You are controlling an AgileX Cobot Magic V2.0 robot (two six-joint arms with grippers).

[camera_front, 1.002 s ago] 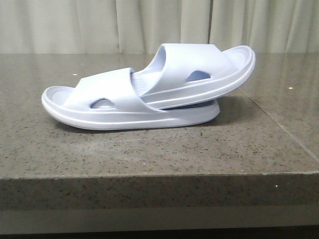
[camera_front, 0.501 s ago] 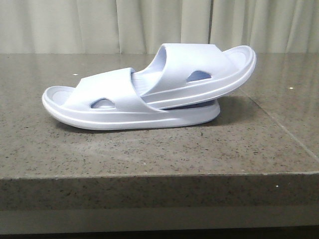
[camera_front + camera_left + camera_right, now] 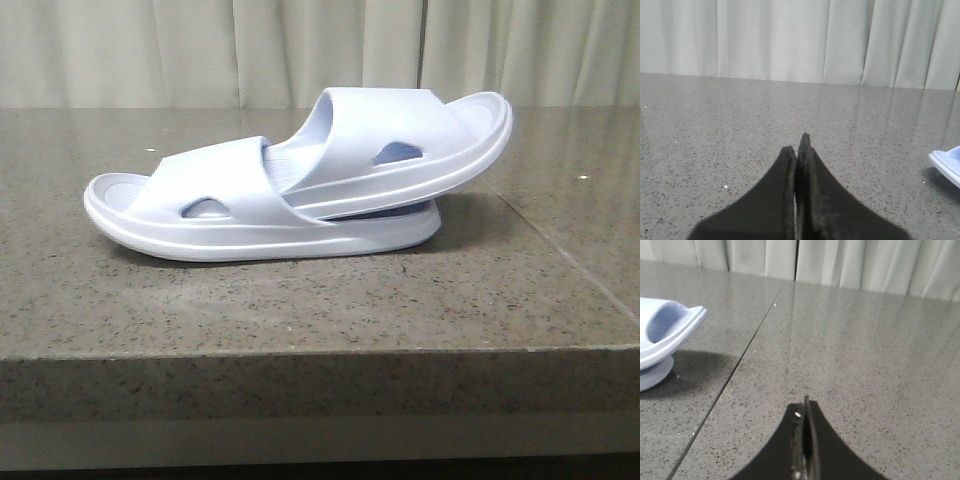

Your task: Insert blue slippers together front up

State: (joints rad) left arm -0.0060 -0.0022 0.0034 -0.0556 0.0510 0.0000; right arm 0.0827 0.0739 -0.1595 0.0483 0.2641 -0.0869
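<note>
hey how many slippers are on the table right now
2. The lower slipper lies flat on the table. The upper slipper is tucked under the lower one's strap, its far end tilted up to the right. None looks hidden.

Lighting is even, soft and moderately bright, with pale sheen on the far table (image 3: 560, 150), a soft shadow beneath the blue slippers (image 3: 300, 190), the front view sharp, and the dark fingertips (image 3: 790, 200) in both wrist views slightly blurred, grainy and underexposed.
</note>
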